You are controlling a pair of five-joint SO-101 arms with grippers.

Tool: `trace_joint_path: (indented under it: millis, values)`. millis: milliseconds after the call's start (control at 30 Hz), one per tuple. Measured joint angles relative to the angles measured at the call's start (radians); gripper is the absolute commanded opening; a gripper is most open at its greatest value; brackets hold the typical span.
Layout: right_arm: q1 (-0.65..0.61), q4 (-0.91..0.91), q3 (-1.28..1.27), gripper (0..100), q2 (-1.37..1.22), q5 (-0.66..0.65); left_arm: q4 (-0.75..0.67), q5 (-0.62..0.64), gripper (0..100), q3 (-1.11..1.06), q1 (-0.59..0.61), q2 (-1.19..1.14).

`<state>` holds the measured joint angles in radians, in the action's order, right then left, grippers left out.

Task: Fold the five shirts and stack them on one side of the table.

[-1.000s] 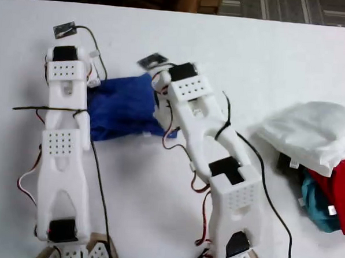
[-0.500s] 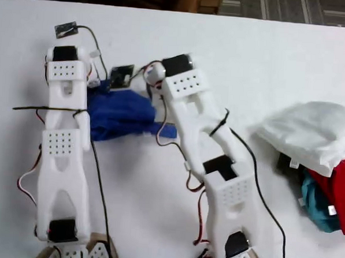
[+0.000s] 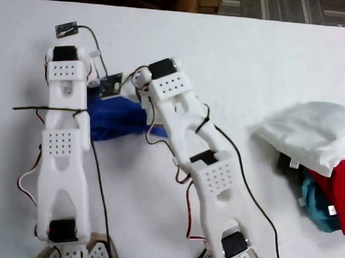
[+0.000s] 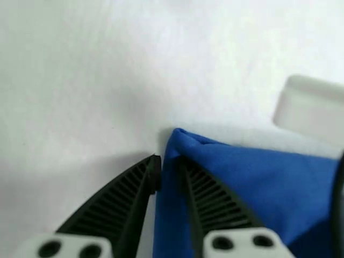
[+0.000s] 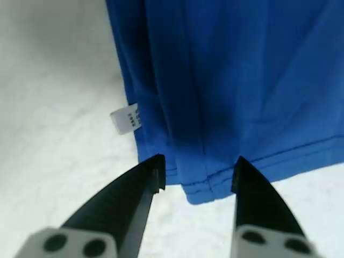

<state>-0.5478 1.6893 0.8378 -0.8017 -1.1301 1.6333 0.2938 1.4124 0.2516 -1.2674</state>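
Observation:
A blue shirt (image 3: 118, 119) lies bunched on the white table (image 3: 263, 58) between my two arms. In the left wrist view my left gripper (image 4: 167, 167) is shut on a corner of the blue shirt (image 4: 258, 188), with cloth pinched between its black fingers (image 4: 134, 188). My right gripper (image 5: 198, 173) hangs open just over the hem of the blue shirt (image 5: 226, 80), one finger on each side of a fold, beside a small white tag (image 5: 124, 119). In the high view the right arm (image 3: 179, 112) leans across the shirt's right part.
A pile of unfolded shirts sits at the right table edge: a white one (image 3: 311, 133) on top, red (image 3: 343, 190) and teal (image 3: 316, 205) beneath. Cables trail along both arms. Bare tabletop lies between the arms and the pile.
The right arm has swung left over the blue shirt, and its wrist now sits close to the left arm. The shirt shows narrower and more bunched. The left arm has kept still.

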Motion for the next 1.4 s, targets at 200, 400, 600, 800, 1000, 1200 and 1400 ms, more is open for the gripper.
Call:
trace_joint_path:
  millis: [200,400,600,800,1000,1200,1400]
  values:
    - [0.000,0.000,0.084,12.1,-0.095,0.000,0.000,0.000,9,0.000,0.000,0.000]
    - [0.011,0.000,0.170,3.8,-0.112,0.000,-0.003,0.000,9,0.000,0.000,0.000]
    - [0.018,0.046,0.230,1.8,-0.112,0.000,-0.005,0.000,9,0.000,0.000,0.000]
    - [0.041,0.057,0.238,1.8,-0.112,0.002,-0.005,0.000,9,0.000,0.000,0.000]
    - [0.066,0.057,0.230,1.8,-0.112,0.002,-0.005,0.000,9,0.000,0.000,0.000]
    - [0.069,0.057,0.043,1.8,-0.017,0.002,-0.005,0.000,9,0.000,-0.002,0.000]
    - [0.052,0.057,-0.264,1.8,0.127,0.002,-0.005,0.000,9,0.000,-0.005,0.000]
